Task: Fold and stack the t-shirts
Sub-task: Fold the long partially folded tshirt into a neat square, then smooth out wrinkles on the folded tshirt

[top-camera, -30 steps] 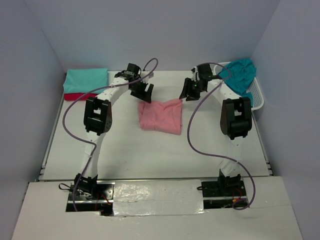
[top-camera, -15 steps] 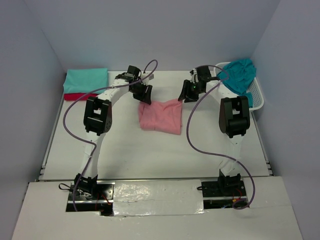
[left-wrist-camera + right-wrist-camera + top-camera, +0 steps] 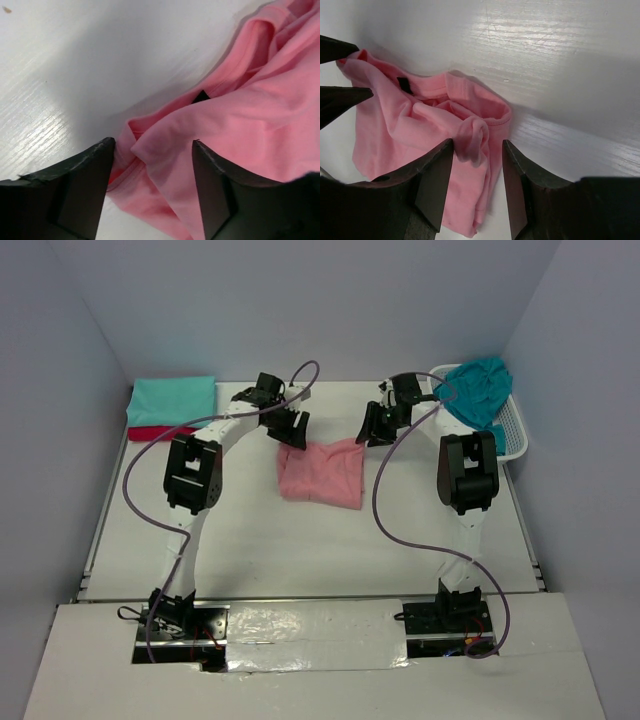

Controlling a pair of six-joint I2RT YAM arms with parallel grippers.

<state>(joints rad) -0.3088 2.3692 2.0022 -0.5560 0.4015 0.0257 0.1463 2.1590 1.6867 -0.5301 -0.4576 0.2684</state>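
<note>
The left gripper (image 3: pixel 152 145) stands spread astride a corner of the salmon pink t-shirt (image 3: pixel 245 125). The right gripper (image 3: pixel 477 142) sits half closed around a bunched fold, grip uncertain; a small black label (image 3: pixel 404 85) lies ahead to its left, unreadable.

Salmon pink soft cloth t-shirt (image 3: pixel 322 472) lies roughly folded and rumpled mid white table (image 3: pixel 250 540), far edge bunched. Light mint-teal cloth t-shirt (image 3: pixel 172 398) folded flat at far left corner, stacked on crimson red cloth t-shirt (image 3: pixel 150 432), only its near edge showing. Darker teal-blue cloth t-shirt (image 3: pixel 480 388) heaped unfolded in white plastic lattice basket (image 3: pixel 517 435), far right.
</note>
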